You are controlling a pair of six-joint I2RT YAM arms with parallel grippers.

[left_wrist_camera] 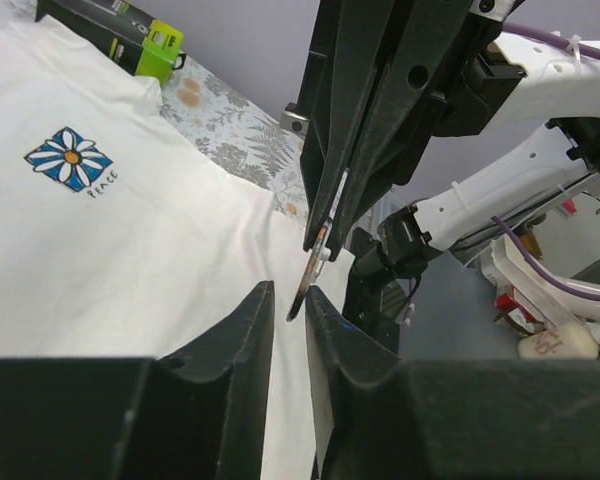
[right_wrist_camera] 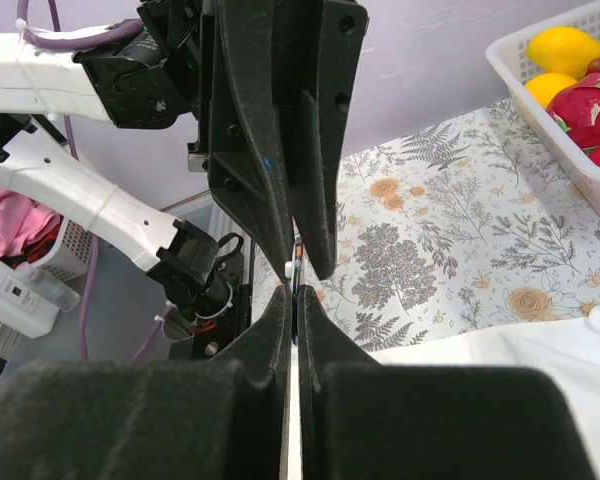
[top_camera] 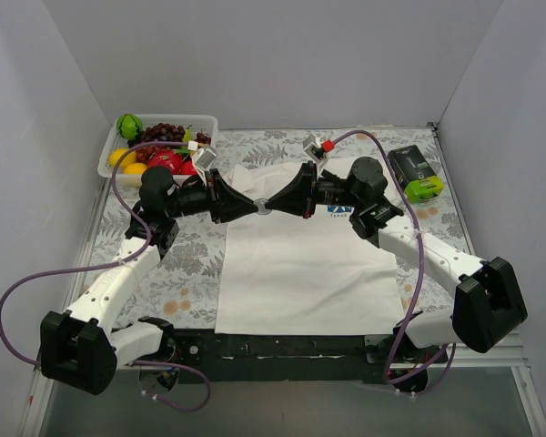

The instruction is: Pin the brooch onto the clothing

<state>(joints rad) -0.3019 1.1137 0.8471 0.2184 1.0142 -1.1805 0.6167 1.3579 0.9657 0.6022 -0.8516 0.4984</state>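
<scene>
One thin round brooch, edge-on.

White T-shirt with blue-and-white flower logo, grey leaf-and-flower patterned tablecloth, purple cables, green-and-black box.

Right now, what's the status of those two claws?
Right claw shut on tiny round dark-rimmed brooch. Left claw narrowly open around it. Both above white short-sleeved T-shirt; not pinned. Nothing blocking.

I log this as a lab test booth: plain white walls box in a cloth-covered table with robot arms bolted on.
</scene>
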